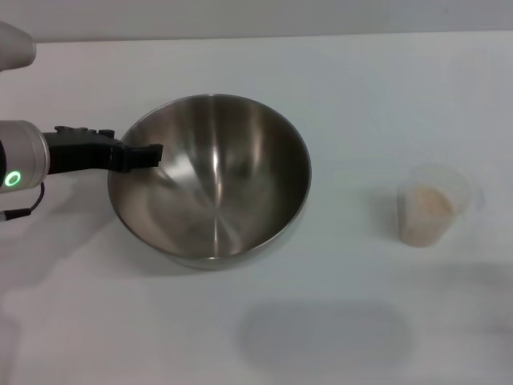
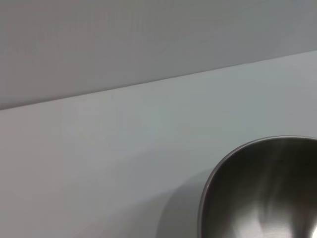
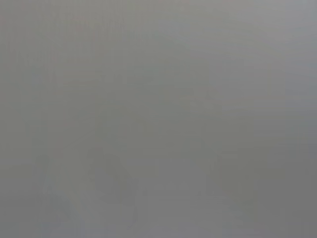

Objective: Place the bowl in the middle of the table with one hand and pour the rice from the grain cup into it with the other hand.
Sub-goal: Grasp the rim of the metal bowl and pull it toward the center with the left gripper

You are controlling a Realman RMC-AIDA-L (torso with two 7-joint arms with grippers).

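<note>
The bowl (image 1: pixel 212 184), shiny steel and empty, sits on the white table (image 1: pixel 361 96) a little left of centre. My left gripper (image 1: pixel 141 156) reaches in from the left and is shut on the bowl's left rim, with one black finger (image 1: pixel 148 152) showing inside the rim. The left wrist view shows part of the bowl (image 2: pixel 267 193) and bare table (image 2: pixel 99 163). The grain cup (image 1: pixel 437 178) stands upright at the right, apart from the bowl, with rice (image 1: pixel 431 207) in it. My right gripper is out of view; the right wrist view shows only plain grey.
The table's far edge (image 1: pixel 256 36) meets a pale wall at the back. A faint shadow (image 1: pixel 321 333) lies on the table in front of the bowl. Open tabletop lies between the bowl and the cup.
</note>
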